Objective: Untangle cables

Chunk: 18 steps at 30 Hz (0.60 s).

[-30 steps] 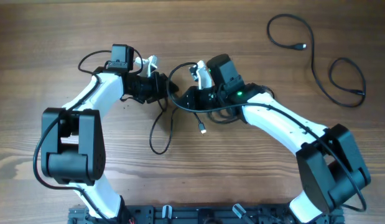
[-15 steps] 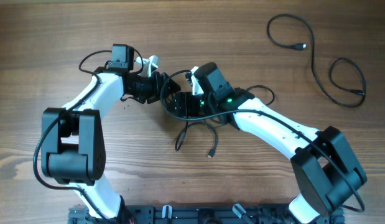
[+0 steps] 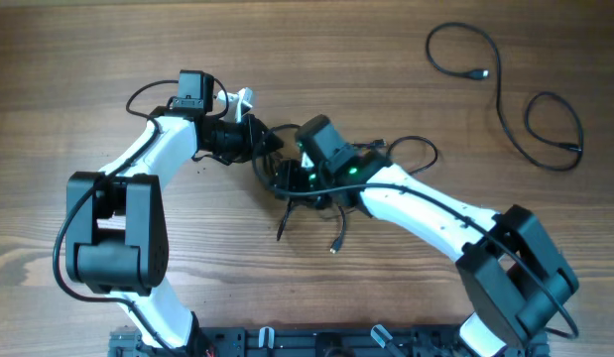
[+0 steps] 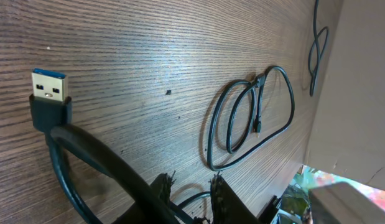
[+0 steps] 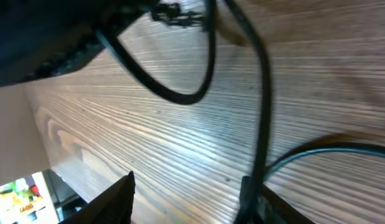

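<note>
I see the tangled cables (image 3: 285, 222) bunched near the middle of the desk (image 3: 88, 59), a little toward its far edge, with two loose ends trailing toward the near edge. A separate cable (image 3: 499, 94) lies well apart, looped in the far right corner.

Cables (image 3: 285, 220) knotted ctr; spare cable (image 3: 499, 99) top-right.

Close at left: blue USB plug (image 4: 49, 87), upright, on thick blk cable (image 4: 99, 158) curving down-rt toward left gripper (image 4: 191, 190) at btm edge. Farther off on wood table (image 4: 148, 37): doubled cable loop (image 4: 259, 102) w/ small plug. Top rt: another cord (image 4: 316, 15).
</note>
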{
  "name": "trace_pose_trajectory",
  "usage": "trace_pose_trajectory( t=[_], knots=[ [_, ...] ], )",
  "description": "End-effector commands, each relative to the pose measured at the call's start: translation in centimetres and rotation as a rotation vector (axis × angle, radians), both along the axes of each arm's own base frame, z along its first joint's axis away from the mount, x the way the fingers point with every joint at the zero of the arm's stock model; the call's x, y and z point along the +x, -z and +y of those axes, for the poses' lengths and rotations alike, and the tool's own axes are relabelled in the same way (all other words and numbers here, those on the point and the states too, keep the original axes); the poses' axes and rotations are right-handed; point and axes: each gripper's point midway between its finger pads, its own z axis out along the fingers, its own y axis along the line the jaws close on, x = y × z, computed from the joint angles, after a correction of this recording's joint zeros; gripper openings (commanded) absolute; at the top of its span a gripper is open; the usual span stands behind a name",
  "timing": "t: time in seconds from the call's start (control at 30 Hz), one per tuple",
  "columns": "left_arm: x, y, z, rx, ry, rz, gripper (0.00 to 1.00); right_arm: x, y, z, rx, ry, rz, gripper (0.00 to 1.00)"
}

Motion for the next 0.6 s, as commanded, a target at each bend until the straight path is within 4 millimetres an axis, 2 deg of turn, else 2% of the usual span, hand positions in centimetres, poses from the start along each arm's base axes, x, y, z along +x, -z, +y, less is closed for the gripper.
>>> trace_pose_trajectory(
  t=[0.0, 0.07, 0.23, 0.37, 0.47, 0.5, 0.53, 0.57],
  knots=[
    [-0.3, 0.6, 0.1, -0.006, 0.001, 0.015, 0.23, 2.0, 0.2, 0.1, -0.016, 0.070, -0.069, 0.56],
    [-0.3, 0.6, 0.1, -0.007, 0.001, 0.015, 0.24, 3.1, -0.3, 1.0, 0.009, 0.013, -0.167, 0.52],
    [-0.3, 0.6, 0.1, -0.008, -0.004, 0.021, 0.23, 4.4, 2.7, 1.2, -0.030, 0.015, -0.205, 0.51],
    [-0.3, 0.6, 0.1, -0.008, -0.004, 0.025, 0.22, 5.6, 3.0, 2.0, -0.015, -0.017, -0.286, 0.48],
    [-0.4, 0.5, 0.0, -0.015, -0.001, 0.025, 0.22, 6.3, 2.6, 2.0, -0.016, 0.002, -0.317, 0.32],
    [-0.4, 0.3, -0.1, -0.026, 0.002, 0.026, 0.22, 6.3, 2.7, 2.0, -0.017, 0.003, -0.317, 0.15],
    [-0.4, 0.3, -0.1, -0.026, 0.002, 0.026, 0.22, 6.3, 2.7, 2.0, -0.018, 0.000, -0.318, 0.07],
    [-0.4, 0.3, -0.1, -0.026, 0.002, 0.026, 0.22, 6.3, 2.7, 2.0, -0.022, -0.013, -0.329, 0.04]
  ],
)
